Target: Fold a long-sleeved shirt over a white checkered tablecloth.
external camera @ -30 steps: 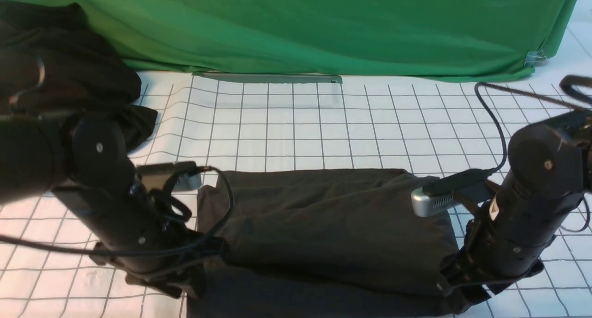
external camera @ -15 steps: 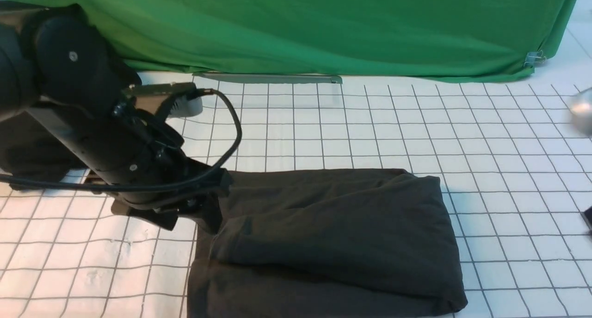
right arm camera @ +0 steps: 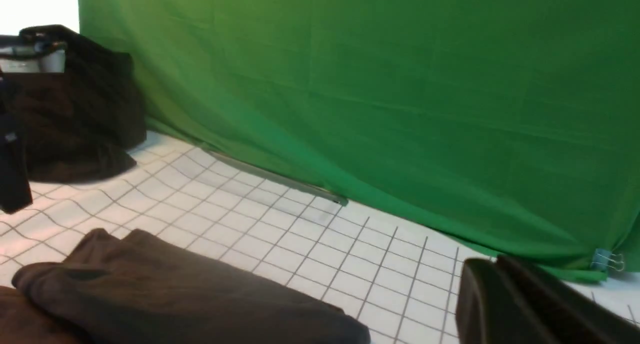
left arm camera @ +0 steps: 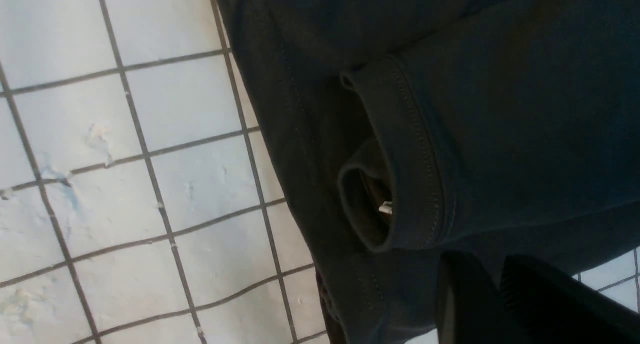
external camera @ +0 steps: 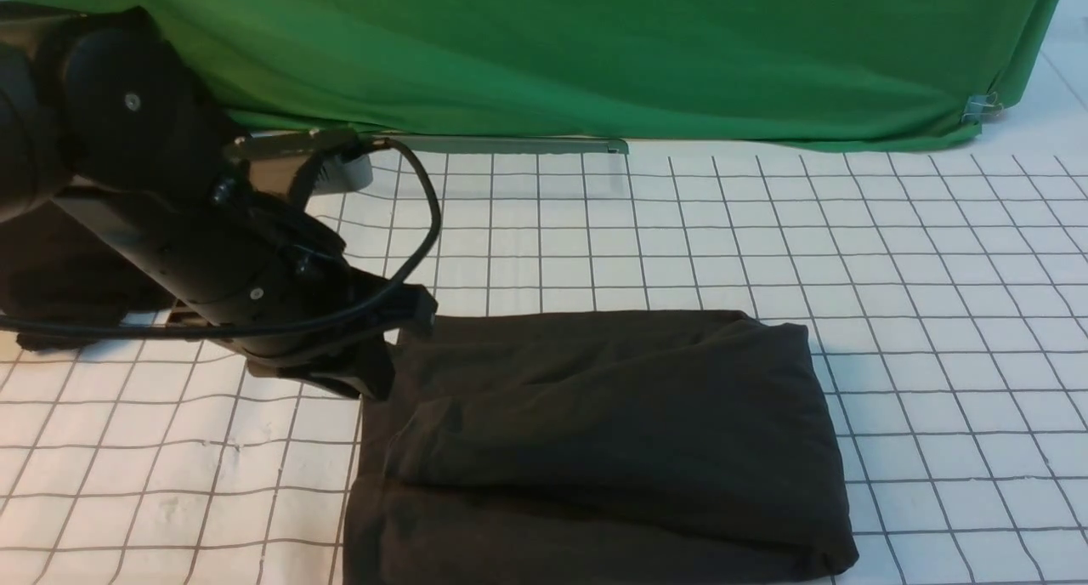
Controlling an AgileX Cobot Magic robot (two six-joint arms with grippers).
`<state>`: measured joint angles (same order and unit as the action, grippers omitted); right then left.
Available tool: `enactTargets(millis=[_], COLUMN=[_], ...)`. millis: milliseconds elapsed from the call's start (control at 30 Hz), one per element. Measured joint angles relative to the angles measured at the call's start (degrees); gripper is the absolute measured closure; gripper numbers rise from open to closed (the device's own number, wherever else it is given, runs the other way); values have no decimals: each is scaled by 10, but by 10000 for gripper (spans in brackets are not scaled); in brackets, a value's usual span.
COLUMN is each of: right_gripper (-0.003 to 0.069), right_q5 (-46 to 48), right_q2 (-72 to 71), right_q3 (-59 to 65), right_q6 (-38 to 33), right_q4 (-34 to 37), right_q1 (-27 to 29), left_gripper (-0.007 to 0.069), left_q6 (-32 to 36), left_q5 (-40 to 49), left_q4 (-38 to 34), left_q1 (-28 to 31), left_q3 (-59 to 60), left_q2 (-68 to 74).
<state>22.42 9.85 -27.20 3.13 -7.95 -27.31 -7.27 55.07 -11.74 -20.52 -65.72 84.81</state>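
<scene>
The long-sleeved shirt (external camera: 603,440) lies folded, long axis side to side — left gripper (external camera: 399,347) sits at its left end, jaws nearly together with nothing visibly pinched, while the right gripper (right arm camera: 505,304), pulled well clear, is closed empty.

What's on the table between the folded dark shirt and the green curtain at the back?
Only bare white checkered tablecloth and a long thin bar between the long-sleeved shirt and the green fabric; the front view shows it.
</scene>
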Motion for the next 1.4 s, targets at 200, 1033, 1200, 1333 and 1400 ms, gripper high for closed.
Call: enactTargets(millis=[200, 1033, 1200, 1333, 1400], right_gripper=[635, 573, 559, 556, 553], right_q5=[-18, -27, -34, -34, -34], right_q2=[-1, -1, -6, -22, -29], right_q3=[17, 35, 76, 125, 146], right_q6=[0, 4, 4, 4, 4], right_q4=[0, -1, -2, -5, -5], right_q1=[0, 0, 14, 74, 103], left_gripper=[594, 599, 599, 599, 599], left_q6=[1, 26, 25, 25, 25], left_q5=[0, -17, -17, -25, -29], left_q4=[-1, 0, -6, -6, -6], left_q1=[0, 0, 0, 0, 0], left_q3=[0, 0, 0, 0, 0], left_q2=[0, 0, 0, 0, 0])
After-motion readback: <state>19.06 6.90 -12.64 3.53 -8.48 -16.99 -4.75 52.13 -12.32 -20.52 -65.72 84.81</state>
